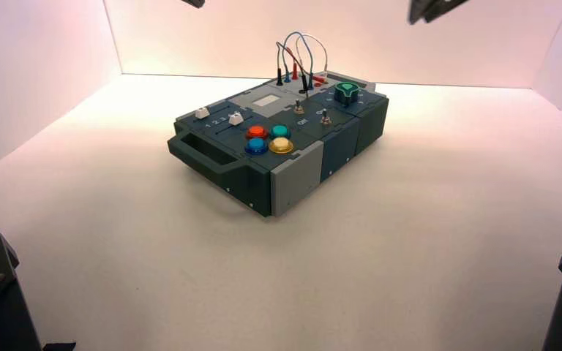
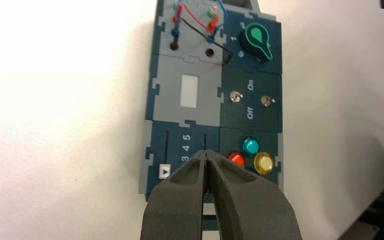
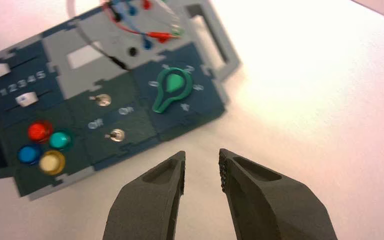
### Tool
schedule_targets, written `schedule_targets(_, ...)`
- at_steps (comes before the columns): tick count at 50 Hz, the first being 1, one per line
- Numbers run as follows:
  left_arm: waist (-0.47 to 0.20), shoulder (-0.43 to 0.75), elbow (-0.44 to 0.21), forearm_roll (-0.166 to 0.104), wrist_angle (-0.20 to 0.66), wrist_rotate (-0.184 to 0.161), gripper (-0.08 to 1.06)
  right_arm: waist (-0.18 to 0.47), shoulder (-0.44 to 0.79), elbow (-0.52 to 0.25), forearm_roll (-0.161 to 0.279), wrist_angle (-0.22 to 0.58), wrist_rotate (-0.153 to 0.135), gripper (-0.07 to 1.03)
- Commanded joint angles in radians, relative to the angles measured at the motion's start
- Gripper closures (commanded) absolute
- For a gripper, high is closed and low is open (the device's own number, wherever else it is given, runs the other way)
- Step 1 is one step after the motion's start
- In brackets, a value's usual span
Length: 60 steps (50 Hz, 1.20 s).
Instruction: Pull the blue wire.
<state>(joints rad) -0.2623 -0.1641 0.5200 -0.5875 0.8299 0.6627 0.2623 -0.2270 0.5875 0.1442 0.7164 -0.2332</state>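
The blue wire rises in a thin light-blue arch from the sockets at the far end of the box, beside a red wire and a white arched wire. In the right wrist view its blue plug sits in the grey socket panel. My right gripper is open and empty, high over the table beside the box's knob end. My left gripper is shut on nothing, high above the sliders and buttons. Neither gripper touches the wire.
The box carries a green knob, two toggle switches, several coloured round buttons, two sliders with white caps and a handle at its near left end. White walls enclose the table on three sides.
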Motion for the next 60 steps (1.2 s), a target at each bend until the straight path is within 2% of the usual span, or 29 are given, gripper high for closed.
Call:
schedule_targets(1,-0.02,-0.008,-0.031,-0.005,0.008,0.015,1.01,0.031,0.018,-0.066,0.002,0.011,-0.005,0.58)
schedule_targets(9,-0.048,0.018,-0.032,-0.005,0.015,0.049,1.01,0.034,0.057,-0.1,0.002,0.017,-0.012,0.58)
schedule_targets(16,-0.051,0.037,-0.034,-0.005,-0.003,0.049,1.01,0.034,0.089,-0.115,0.0,0.017,-0.028,0.58)
schedule_targets(26,-0.051,0.034,-0.008,-0.005,-0.1,0.038,1.01,0.035,0.156,-0.135,0.005,0.012,-0.071,0.58)
schedule_targets(35,-0.051,0.012,0.015,-0.005,-0.161,0.018,1.01,0.038,0.212,-0.15,0.006,-0.032,-0.071,0.58)
schedule_targets(40,-0.051,0.012,0.021,-0.006,-0.161,0.018,1.01,0.055,0.242,-0.172,0.006,-0.044,-0.072,0.58)
schedule_targets(45,-0.051,0.017,0.021,-0.006,-0.161,0.018,1.01,0.084,0.276,-0.204,0.006,-0.044,-0.091,0.58)
schedule_targets(48,-0.052,0.02,0.023,-0.005,-0.161,0.018,1.01,0.098,0.298,-0.227,0.006,-0.044,-0.092,0.58)
schedule_targets(60,-0.052,0.025,0.025,-0.006,-0.163,0.02,1.01,0.104,0.377,-0.307,0.023,-0.029,-0.095,0.58)
